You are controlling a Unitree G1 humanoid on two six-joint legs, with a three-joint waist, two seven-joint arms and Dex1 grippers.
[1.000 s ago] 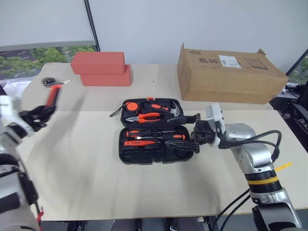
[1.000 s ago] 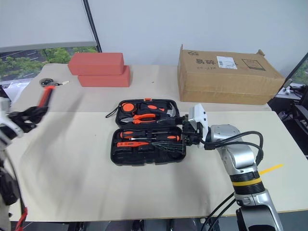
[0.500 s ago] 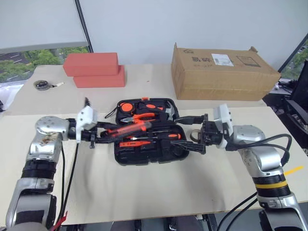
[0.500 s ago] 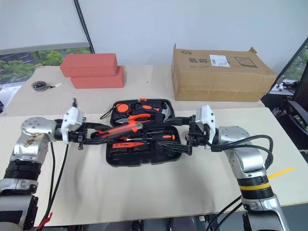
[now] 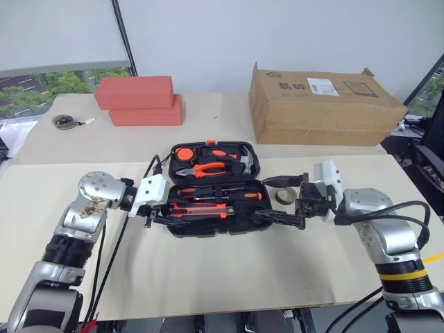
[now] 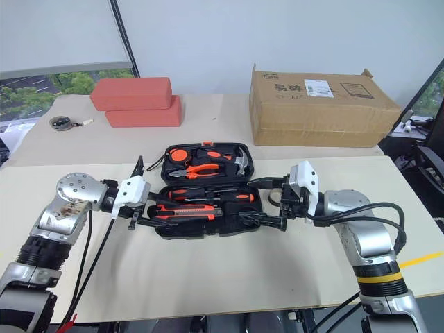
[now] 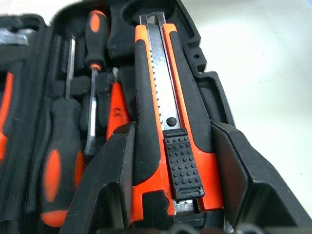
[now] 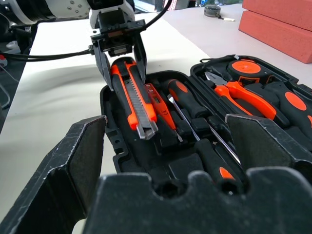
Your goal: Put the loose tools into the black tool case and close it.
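- The black tool case lies open in the middle of the worktop, its lid half toward the far edge, holding pliers and a hammer.
- The left pincer reaches in from the case's left end and pinches the utility knife by its tail; in the left wrist view the two fingers press the knife's sides.
- The knife's long axis runs along the length of the case, blade end pointing toward the right arm. It sits over the near row of the tray, beside the slim orange screwdriver and the two black-handled screwdrivers that already lie in their slots.
- I cannot tell whether the knife is fully down in its recess or riding just above it.
- The right pincer is spread wide and empty, standing at the case's right end with one finger over the near right corner.
- A small tape roll lies on the worktop just beside the case's right end, close behind the right pincer; that arm is plainly the nearer one for it.
- My guess is the knife needs only a settle and a release, then the roll goes in before the lid folds over.
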